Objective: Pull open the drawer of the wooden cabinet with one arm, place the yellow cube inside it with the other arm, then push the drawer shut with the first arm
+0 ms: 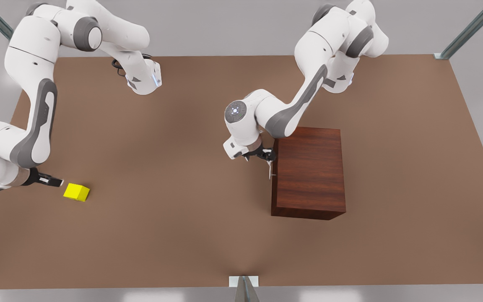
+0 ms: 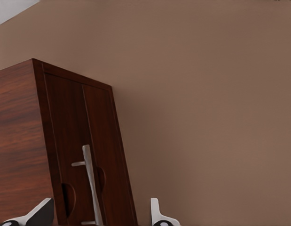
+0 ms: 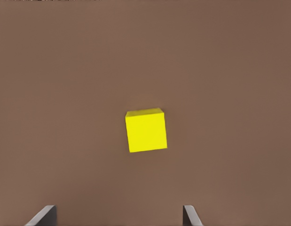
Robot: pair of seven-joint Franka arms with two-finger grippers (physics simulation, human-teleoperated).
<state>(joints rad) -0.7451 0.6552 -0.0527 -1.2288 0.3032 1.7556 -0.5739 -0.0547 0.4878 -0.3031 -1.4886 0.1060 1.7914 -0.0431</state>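
Front view: two white arms over a brown tabletop [image 1: 174,235]. The cabinet [image 1: 310,167] stands on the tabletop toward the front view's right, its flat top facing the camera. The drawer [image 2: 91,155] sits flush in the cabinet's front face, closed. Its silver bar handle [image 1: 270,171] projects from the side of the cabinet that faces the front view's left.

Left gripper [image 1: 266,156]: at the cabinet's front face, just beside the handle's upper end. In the left wrist view the left gripper [image 2: 99,217] has its jaws spread wide; one fingertip [image 2: 38,213] lies in front of the cabinet's edge and the other [image 2: 157,214] lies over bare tabletop, with the handle [image 2: 90,183] between them. No contact with the handle is visible.

Right gripper [image 1: 53,181]: low over the tabletop at the front view's left, just beside the cube [image 1: 76,191] and not touching it. In the right wrist view the jaws are wide apart, their tips [image 3: 42,216] at the frame's edge, and the cube [image 3: 145,130] rests on the tabletop ahead of them, slightly turned, clear of both fingers.

The cube lies well apart from the cabinet, with open tabletop between them.
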